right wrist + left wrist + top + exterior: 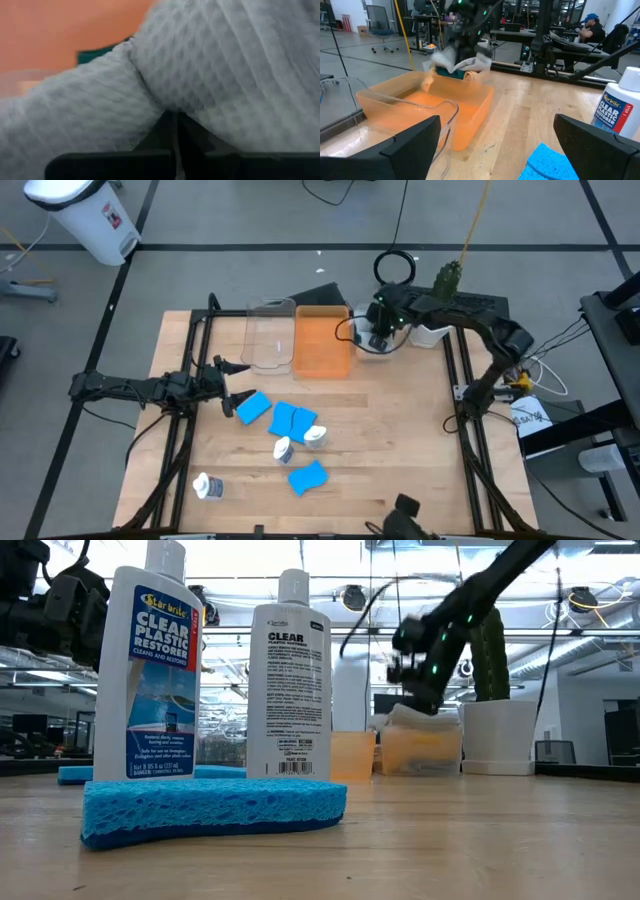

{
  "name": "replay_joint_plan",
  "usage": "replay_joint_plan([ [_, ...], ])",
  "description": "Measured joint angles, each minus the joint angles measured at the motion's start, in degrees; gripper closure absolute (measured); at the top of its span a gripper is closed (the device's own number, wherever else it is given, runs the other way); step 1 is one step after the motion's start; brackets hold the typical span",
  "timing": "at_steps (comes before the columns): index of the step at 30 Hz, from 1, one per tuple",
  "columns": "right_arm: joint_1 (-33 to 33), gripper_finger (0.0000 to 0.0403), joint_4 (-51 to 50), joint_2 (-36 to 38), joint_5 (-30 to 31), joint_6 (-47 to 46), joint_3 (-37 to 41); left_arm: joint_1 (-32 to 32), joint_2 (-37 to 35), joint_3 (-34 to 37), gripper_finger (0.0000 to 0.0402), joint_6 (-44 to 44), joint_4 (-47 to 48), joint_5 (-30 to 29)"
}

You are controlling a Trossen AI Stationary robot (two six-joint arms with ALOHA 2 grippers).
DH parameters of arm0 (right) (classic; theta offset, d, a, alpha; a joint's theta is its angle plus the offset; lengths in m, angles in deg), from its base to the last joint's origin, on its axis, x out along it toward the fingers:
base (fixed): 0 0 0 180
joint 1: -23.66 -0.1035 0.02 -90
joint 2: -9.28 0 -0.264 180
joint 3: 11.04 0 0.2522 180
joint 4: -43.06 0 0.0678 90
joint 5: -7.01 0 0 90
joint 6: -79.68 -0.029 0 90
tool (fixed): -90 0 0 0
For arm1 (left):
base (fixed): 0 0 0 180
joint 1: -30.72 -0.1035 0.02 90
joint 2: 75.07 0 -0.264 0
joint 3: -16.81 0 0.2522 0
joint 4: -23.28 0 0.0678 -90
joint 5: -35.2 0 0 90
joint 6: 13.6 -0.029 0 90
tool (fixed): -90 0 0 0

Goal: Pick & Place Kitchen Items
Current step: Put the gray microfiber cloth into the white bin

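Reaching across the far end of the wooden counter, my right hand sits just past the orange rectangular plastic bin, clenched on a grey waffle-weave folded cloth. The wrist camera shows that cloth bunched over my closed fingers, with a strip of dark green cloth and the orange of the bin beyond it. From my other wrist, the grey cloth hangs above the bin's far edge with the green cloth and an orange cloth tucked beneath it.

My left hand waits low over the counter's left side, fingers spread apart and grasping nothing, pointed toward the bins. Just ahead of it lies a bright blue rectangular sponge. Two more blue sponges overlap near the counter's middle, and a fourth blue sponge lies closer to the near edge.

Two small white labelled bottles stand among the sponges, touching them, and a third white bottle stands upright toward the near left corner.

The clear rectangular plastic bin sits touching the orange bin's left side. A white pot holding a green cactus stands at the far right, beside my right arm.
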Motion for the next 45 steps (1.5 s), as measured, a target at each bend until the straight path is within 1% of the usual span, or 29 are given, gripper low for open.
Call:
replay_joint_plan([
  [5,1.1,0.0402,0.3,-6.0,-0.3,0.0,-0.4,0.0,0.0,0.0,0.0007,0.0,0.0,0.0],
  [8,1.2,0.0403,0.1,-6.9,-0.2,0.0,-0.3,0.0,0.0,0.0,0.0007,0.0,0.0,0.0],
  [10,1.2,0.0403,0.4,-6.1,0.0,0.1,-0.3,0.0,0.0,0.0,0.0007,0.0,0.0,0.0],
  [14,1.0,0.0403,0.0,-1.7,0.1,0.0,0.1,0.0,0.0,0.0,0.0007,0.0,0.0,0.0],
  [17,0.4,0.0403,-0.8,3.4,0.4,-0.1,0.2,0.0,0.0,0.0,0.0007,0.0,0.0,0.0],
  [21,-0.6,0.0403,-0.3,10.1,0.4,-2.4,0.2,0.0,0.0,0.0,0.0007,0.0,0.0,0.0],
  [23,-1.6,0.0403,-0.7,12.8,-0.2,-4.1,0.2,0.0,0.0,0.0,0.0007,0.0,0.0,0.0],
  [26,-3.0,0.0403,-2.8,15.0,-3.8,-4.8,0.2,0.0,0.0,0.0,0.0007,0.0,0.0,0.0],
  [27,-3.6,0.0403,-3.5,15.2,-4.8,-4.8,0.2,0.0,0.0,0.0,0.0007,0.0,0.0,0.0],
  [31,-5.9,0.0403,-3.2,14.3,-5.4,-5.8,2.1,0.0,0.0,0.0,0.0007,0.0,0.0,0.0],
  [34,-6.9,0.0403,-1.0,12.7,-4.3,-5.7,5.3,0.0,0.0,0.0,0.0007,0.0,0.0,0.0],
  [36,-7.0,0.0403,1.9,11.3,-2.8,-5.9,7.6,0.0,0.0,0.0,0.0007,0.0,0.0,0.0],
  [41,-6.6,0.0403,7.6,9.6,-2.8,-5.8,12.9,0.0,0.0,0.0,0.0007,0.0,0.0,0.0],
  [45,-6.6,0.0403,8.6,10.6,-2.7,-5.5,13.5,0.0,0.0,0.0,0.0007,0.0,0.0,0.0],
])
